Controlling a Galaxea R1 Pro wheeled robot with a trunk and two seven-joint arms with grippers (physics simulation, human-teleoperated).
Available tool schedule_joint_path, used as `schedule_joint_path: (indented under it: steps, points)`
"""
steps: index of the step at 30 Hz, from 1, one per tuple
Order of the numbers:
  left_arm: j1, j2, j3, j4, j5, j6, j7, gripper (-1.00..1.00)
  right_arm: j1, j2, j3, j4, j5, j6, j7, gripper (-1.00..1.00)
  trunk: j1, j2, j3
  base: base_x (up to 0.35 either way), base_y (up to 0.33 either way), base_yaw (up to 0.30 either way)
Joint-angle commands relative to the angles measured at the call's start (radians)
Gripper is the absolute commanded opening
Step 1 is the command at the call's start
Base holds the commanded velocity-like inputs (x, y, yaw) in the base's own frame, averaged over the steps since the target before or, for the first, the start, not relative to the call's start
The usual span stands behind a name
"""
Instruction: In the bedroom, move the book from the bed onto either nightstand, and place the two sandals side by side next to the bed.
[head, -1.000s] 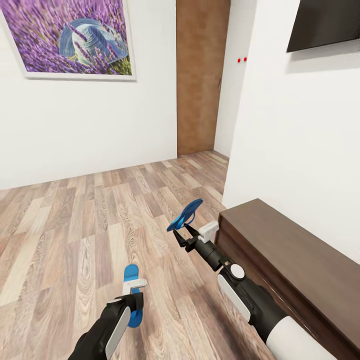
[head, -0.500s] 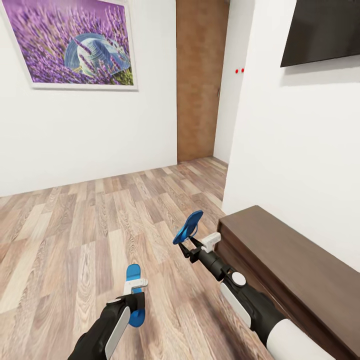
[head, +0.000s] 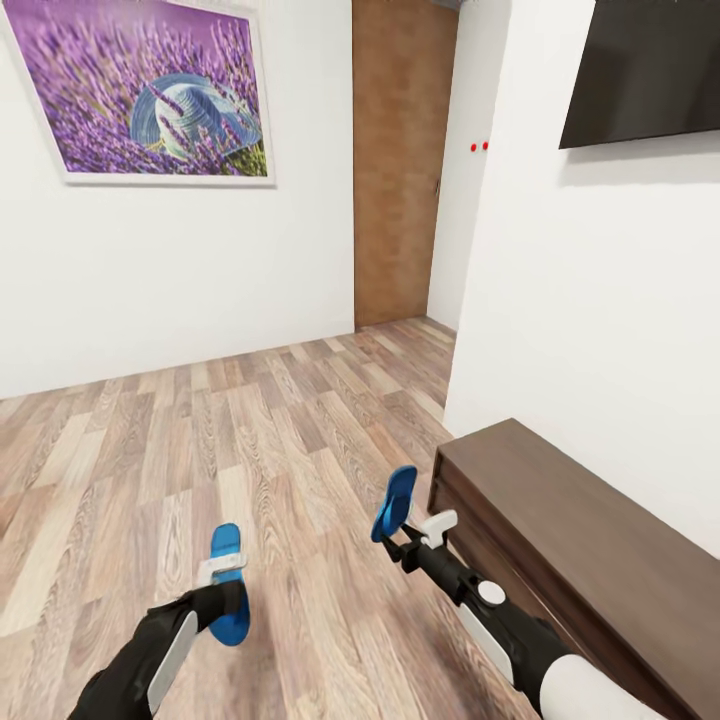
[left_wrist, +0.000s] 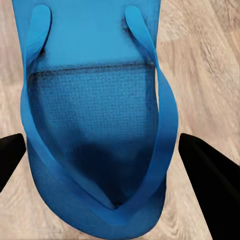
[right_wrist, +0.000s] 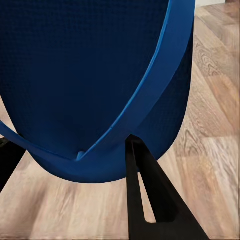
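I carry one bright blue sandal in each hand above the wood-plank floor. My left gripper (head: 224, 598) is shut on one sandal (head: 229, 582), held flat and low at the lower left. The left wrist view looks down on that sandal (left_wrist: 95, 115) and its straps, with a black finger (left_wrist: 205, 185) at each side. My right gripper (head: 402, 540) is shut on the other sandal (head: 395, 502), which stands tilted up beside the cabinet's corner. This sandal (right_wrist: 95, 80) looms close in the right wrist view above a black finger (right_wrist: 150, 200). The book, bed and nightstand are out of view.
A long low dark cabinet (head: 590, 530) runs along the white wall at the right, under a wall-mounted dark screen (head: 650, 70). A tan wooden door (head: 400, 160) stands ahead in a recess. A lavender picture (head: 150, 90) hangs on the far wall. Open floor (head: 200, 430) lies ahead.
My right arm has drawn back and down toward me with its sandal. The left one shifted left, and the right sandal now stands more upright. The head view has shifted slightly.
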Motion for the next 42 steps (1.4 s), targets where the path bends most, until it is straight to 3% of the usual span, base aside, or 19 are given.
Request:
schedule_joint_path:
  steps: [1, 4, 6, 9, 11, 15, 19, 22, 23, 26, 30, 34, 42]
  points:
    - [0.001, 0.025, 0.030, 0.003, 0.013, -0.013, -0.026, -1.00, -0.001, -0.001, 0.007, 0.008, -0.012, -0.003, 0.002, -1.00, -0.004, 0.007, 0.002, 0.000, 0.000, 0.000]
    - [0.006, 0.063, 0.062, 0.006, 0.015, -0.058, -0.049, -1.00, -0.001, 0.000, 0.007, 0.015, -0.012, -0.001, 0.005, -1.00, -0.016, 0.028, 0.012, 0.000, 0.000, 0.000]
    - [0.009, 0.074, 0.070, 0.008, 0.016, -0.074, -0.082, -1.00, -0.001, 0.001, 0.007, 0.017, -0.013, 0.004, 0.007, -1.00, -0.023, 0.042, 0.018, 0.000, 0.000, 0.000]
    - [0.013, 0.088, 0.076, 0.043, 0.014, -0.096, -0.218, -1.00, -0.001, 0.004, 0.008, 0.038, -0.014, 0.014, 0.010, -1.00, -0.035, 0.063, 0.027, 0.000, 0.000, 0.000]
    - [0.013, 0.114, 0.081, 0.070, 0.013, -0.114, -0.296, -1.00, -0.001, 0.006, 0.008, 0.058, -0.014, 0.017, 0.011, -1.00, -0.042, 0.077, 0.034, 0.000, 0.000, 0.000]
    - [0.014, 0.141, 0.084, 0.125, 0.013, -0.153, -0.384, -1.00, -0.001, 0.019, 0.008, 0.093, -0.014, 0.021, 0.015, -1.00, -0.058, 0.105, 0.046, 0.000, 0.000, 0.000]
    - [0.014, 0.141, 0.082, 0.136, 0.012, -0.170, -0.398, -1.00, -0.001, 0.025, 0.008, 0.101, -0.011, 0.020, 0.033, -1.00, -0.073, 0.133, 0.059, 0.000, 0.000, 0.000]
    - [0.014, 0.138, 0.081, 0.139, 0.012, -0.173, -0.401, -1.00, -0.001, 0.026, 0.008, 0.117, -0.013, 0.011, 0.115, -1.00, -0.085, 0.154, 0.068, 0.000, 0.000, 0.000]
    - [0.014, 0.127, 0.079, 0.163, 0.008, -0.190, -0.401, -1.00, -0.001, 0.026, 0.008, 0.176, -0.014, 0.003, 0.141, -1.00, -0.088, 0.161, 0.071, 0.000, 0.000, 0.000]
    - [0.014, 0.102, 0.079, 0.207, -0.001, -0.265, -0.399, -1.00, -0.001, 0.026, 0.008, 0.234, -0.014, -0.002, 0.148, -1.00, -0.100, 0.182, 0.081, 0.000, 0.000, 0.000]
    - [0.014, 0.090, 0.079, 0.255, -0.027, -0.334, -0.398, -1.00, -0.001, 0.039, 0.008, 0.325, -0.013, -0.003, 0.150, -1.00, -0.115, 0.210, 0.093, 0.000, 0.000, 0.000]
    - [0.014, 0.084, 0.079, 0.265, -0.034, -0.348, -0.398, -1.00, -0.001, 0.062, 0.007, 0.363, -0.009, -0.002, 0.149, -1.00, -0.131, 0.238, 0.106, 0.000, 0.000, 0.000]
    - [0.014, 0.073, 0.078, 0.267, -0.040, -0.351, -0.396, -1.00, -0.001, 0.067, 0.005, 0.369, -0.012, -0.002, 0.147, -1.00, -0.161, 0.294, 0.131, 0.000, 0.000, 0.000]
